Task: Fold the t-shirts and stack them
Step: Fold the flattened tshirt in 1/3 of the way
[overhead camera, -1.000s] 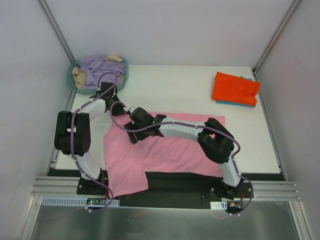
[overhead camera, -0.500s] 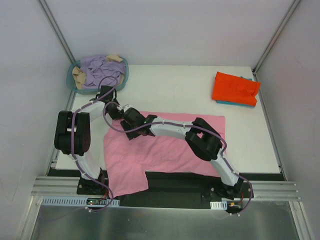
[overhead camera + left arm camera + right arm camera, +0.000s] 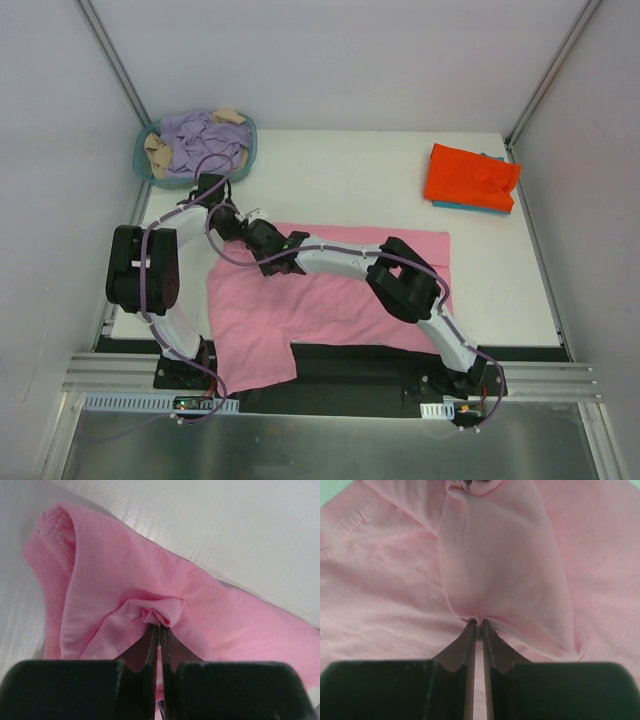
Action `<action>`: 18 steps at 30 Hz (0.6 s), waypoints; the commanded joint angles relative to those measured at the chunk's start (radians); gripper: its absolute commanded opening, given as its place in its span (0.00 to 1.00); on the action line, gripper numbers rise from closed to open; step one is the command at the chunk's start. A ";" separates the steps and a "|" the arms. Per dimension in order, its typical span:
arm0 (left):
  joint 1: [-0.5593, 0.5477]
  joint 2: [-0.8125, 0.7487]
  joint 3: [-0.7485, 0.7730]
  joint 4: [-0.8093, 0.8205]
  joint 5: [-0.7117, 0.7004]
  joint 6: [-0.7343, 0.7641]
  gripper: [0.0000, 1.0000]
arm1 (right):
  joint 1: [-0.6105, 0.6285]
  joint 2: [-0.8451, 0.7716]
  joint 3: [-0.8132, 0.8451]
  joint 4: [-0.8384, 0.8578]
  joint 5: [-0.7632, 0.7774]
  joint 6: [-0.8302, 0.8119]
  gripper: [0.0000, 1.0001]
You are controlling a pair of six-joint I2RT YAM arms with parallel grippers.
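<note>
A light pink t-shirt (image 3: 330,300) lies spread on the white table, one part hanging over the near edge. My left gripper (image 3: 232,226) is shut on a bunched fold (image 3: 161,615) at its far left corner. Right beside it my right gripper (image 3: 262,240) is shut on a pinch of the same pink cloth (image 3: 490,570). An orange-red t-shirt (image 3: 470,176) lies folded at the far right on top of a teal-blue one (image 3: 478,207), of which only an edge shows.
A round teal basket (image 3: 247,142) with lilac and beige clothes stands at the far left corner, just behind the left arm. The right arm stretches low across the pink shirt. Grey walls close in the table on both sides.
My right gripper has moved left and farther toward the left gripper and closed on the pink cloth. The left gripper has kept its grip.
</note>
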 commanded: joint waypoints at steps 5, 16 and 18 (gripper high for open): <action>0.004 -0.155 -0.062 -0.022 0.024 -0.020 0.00 | 0.024 -0.218 -0.062 -0.055 0.003 -0.049 0.09; 0.002 -0.510 -0.374 -0.053 0.012 -0.150 0.00 | 0.030 -0.339 -0.211 -0.051 -0.121 -0.056 0.07; 0.001 -0.589 -0.430 -0.077 0.006 -0.158 0.00 | 0.029 -0.360 -0.238 -0.052 -0.132 -0.061 0.07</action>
